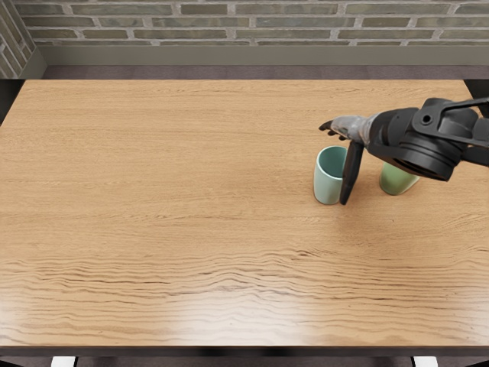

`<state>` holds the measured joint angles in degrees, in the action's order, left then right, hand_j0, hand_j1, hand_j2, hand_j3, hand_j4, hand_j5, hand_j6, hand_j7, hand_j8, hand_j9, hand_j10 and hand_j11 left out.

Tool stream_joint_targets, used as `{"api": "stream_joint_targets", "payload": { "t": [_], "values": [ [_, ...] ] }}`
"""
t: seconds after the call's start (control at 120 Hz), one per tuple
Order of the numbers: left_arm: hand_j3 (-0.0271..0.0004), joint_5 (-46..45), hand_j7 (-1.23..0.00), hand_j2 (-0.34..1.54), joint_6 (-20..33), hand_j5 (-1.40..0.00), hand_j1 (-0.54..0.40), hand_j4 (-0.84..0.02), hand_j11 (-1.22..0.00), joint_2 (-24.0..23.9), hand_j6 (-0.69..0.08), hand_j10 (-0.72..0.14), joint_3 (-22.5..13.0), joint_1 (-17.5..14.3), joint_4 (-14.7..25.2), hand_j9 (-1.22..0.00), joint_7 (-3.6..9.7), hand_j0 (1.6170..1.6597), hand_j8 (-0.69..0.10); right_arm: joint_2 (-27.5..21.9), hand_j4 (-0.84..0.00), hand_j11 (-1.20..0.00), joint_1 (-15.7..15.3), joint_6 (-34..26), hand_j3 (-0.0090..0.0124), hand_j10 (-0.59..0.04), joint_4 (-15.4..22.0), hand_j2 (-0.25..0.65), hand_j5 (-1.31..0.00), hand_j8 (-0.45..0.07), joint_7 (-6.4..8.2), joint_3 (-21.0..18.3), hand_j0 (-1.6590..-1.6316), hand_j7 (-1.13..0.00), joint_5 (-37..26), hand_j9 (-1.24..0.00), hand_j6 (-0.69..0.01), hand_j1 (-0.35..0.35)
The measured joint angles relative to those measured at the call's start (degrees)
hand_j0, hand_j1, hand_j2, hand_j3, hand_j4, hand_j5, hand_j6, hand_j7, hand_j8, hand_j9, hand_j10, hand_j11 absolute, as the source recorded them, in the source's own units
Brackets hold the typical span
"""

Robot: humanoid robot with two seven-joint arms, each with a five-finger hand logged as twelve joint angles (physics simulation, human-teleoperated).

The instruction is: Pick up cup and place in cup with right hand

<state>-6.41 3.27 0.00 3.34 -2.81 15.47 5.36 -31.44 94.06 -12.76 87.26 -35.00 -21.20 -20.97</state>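
My right hand (348, 157) reaches in from the right edge with its fingers spread, holding nothing. Its thumb hangs down across the right side of a pale teal cup (327, 183), and the other fingers stretch left above the cup's rim. That cup stands upright, its opening showing. Behind the wrist and forearm, to the right, a green cup (394, 179) is partly covered; only its lower part shows, and it looks tilted. Whether the thumb touches the teal cup I cannot tell.
The wooden table (168, 199) spreads left of and in front of the cups. A brick wall (229, 23) rises beyond the table's far edge. The right forearm passes over the table's right side.
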Motion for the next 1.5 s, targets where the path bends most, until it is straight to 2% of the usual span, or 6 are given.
{"api": "stream_joint_targets", "payload": {
  "t": [0.5,0.625,0.825,1.083,1.317,1.5],
  "values": [
    [0.0000,0.0,0.00,0.00,0.0,0.00,0.344,-0.004,0.00,0.0,-0.004,-0.004,0.0,0.0,0.0,0.00,0.00,1.6581,-0.004,6.1,-0.033,-0.04,0.0,-10.5,0.0000,-0.033,-0.4,-0.006,-0.04,-0.034,0.00,-5.8,-1.6581,-0.04,-0.1,-0.04,-0.034,-0.311],
    [0.0000,0.0,0.00,0.00,0.0,0.00,0.344,-0.004,0.00,0.0,-0.004,-0.004,0.0,0.0,0.0,0.00,0.00,1.6581,-0.004,6.4,-0.101,-0.13,-0.1,-10.8,0.0000,-0.101,-0.6,-0.019,-0.13,-0.101,0.00,-6.1,-1.6581,-0.13,0.0,-0.13,-0.102,-0.230],
    [0.0000,0.0,0.00,0.00,0.0,0.00,0.344,-0.004,0.00,0.0,-0.004,-0.004,0.0,0.0,0.0,0.00,0.00,1.6581,-0.004,6.5,-0.350,-0.47,-0.2,-11.5,-0.0005,-0.345,-1.7,-0.030,-0.46,-0.353,0.06,-7.4,-1.6573,-0.46,0.1,-0.46,-0.305,0.094],
    [-0.0001,0.0,-0.01,0.00,0.0,-0.01,0.344,-0.004,-0.01,0.0,-0.004,-0.004,0.0,0.0,0.0,-0.01,0.00,1.6581,-0.004,5.5,-0.370,-0.76,-0.2,-12.1,0.0001,-0.410,-1.9,0.010,-0.75,-0.231,0.07,-6.4,-1.6494,-0.72,0.2,-0.76,-0.235,0.125],
    [-0.0001,0.0,-0.01,0.00,0.0,-0.01,0.344,-0.004,-0.01,0.0,-0.004,-0.004,0.0,0.0,0.0,-0.01,0.00,1.6581,-0.004,-4.6,-0.305,-0.84,0.5,-7.3,0.0008,-0.377,-1.9,0.021,-0.83,-0.166,0.02,1.1,-1.6514,-0.79,0.1,-0.84,-0.170,0.144],
    [-0.0001,0.0,-0.01,0.00,0.0,-0.01,0.344,-0.004,-0.01,0.0,-0.004,-0.004,0.0,0.0,0.0,-0.01,0.00,1.6581,-0.004,-14.8,-0.281,-0.86,6.4,0.4,0.0013,-0.359,-2.6,0.031,-0.86,-0.153,0.03,2.7,-1.6533,-0.81,0.2,-0.86,-0.153,0.155]
  ]
}}
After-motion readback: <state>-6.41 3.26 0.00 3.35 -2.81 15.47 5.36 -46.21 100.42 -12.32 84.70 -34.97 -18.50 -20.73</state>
